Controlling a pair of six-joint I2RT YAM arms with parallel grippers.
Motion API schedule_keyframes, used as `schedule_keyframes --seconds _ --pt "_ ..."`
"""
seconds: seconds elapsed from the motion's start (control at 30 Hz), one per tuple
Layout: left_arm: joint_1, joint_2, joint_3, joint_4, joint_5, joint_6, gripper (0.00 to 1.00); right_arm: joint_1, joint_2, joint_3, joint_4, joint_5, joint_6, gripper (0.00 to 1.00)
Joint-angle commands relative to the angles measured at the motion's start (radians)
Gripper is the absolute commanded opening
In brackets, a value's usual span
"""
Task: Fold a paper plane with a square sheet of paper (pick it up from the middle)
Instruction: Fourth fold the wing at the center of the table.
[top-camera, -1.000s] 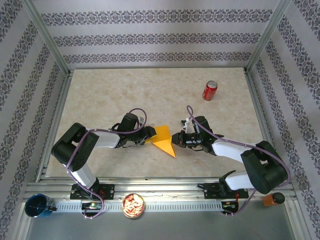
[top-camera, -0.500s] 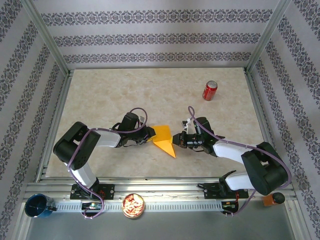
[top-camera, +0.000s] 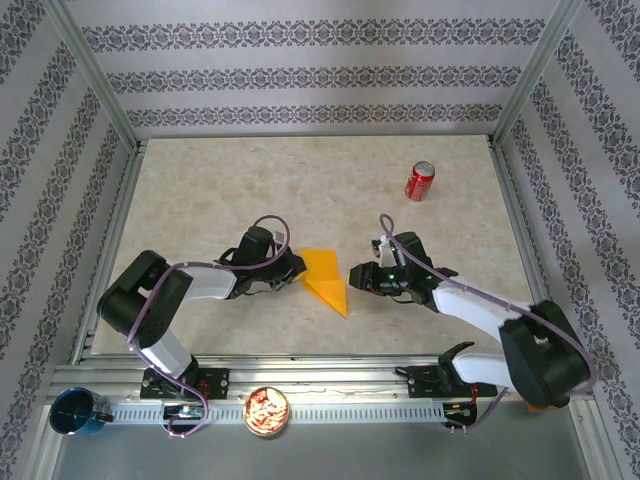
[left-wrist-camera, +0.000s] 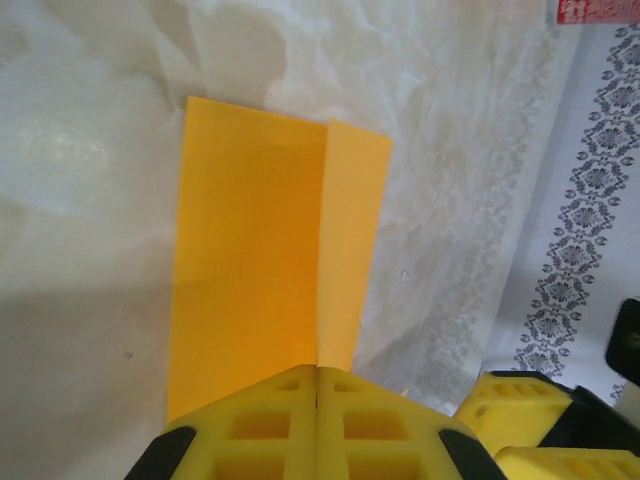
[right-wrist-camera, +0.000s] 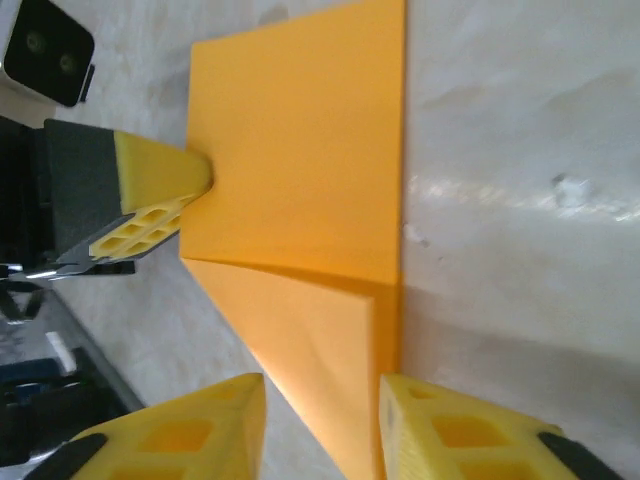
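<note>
The left pincer (left-wrist-camera: 317, 372) is clamped shut on the left edge of the paper (top-camera: 325, 276), its arm stretched low toward the middle of the bench (top-camera: 200, 190). The right pincer (right-wrist-camera: 322, 388) stands partly open and grips nothing, with its fingers just off the paper's right edge. Its arm reaches in low from the opposite side, so the folded paper lies mid-bench between the two.

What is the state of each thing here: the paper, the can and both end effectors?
paper: folded into a pointed shape, with overlapping layers.
left end effector: shut, tips at the paper's edge.
right end effector: open, just clear of the paper's edge.
soda can: upright, far from the paper.
</note>
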Motion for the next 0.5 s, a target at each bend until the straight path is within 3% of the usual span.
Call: schedule_keyframes --seconds 0.0,0.2,0.47 --pt "0.010 -0.077 -0.022 -0.024 -0.073 -0.020 0.00 0.096 -0.123 -0.008 -0.094 0.280 -0.135 0.44" --pt "-0.001 -0.146 -0.036 -0.078 -0.139 -0.062 0.00 0.484 -0.227 -0.123 0.102 0.791 -0.405 0.41" --pt "-0.016 -0.175 -0.044 -0.114 -0.191 -0.090 0.00 0.646 0.004 -0.052 0.208 0.885 -0.649 0.37"
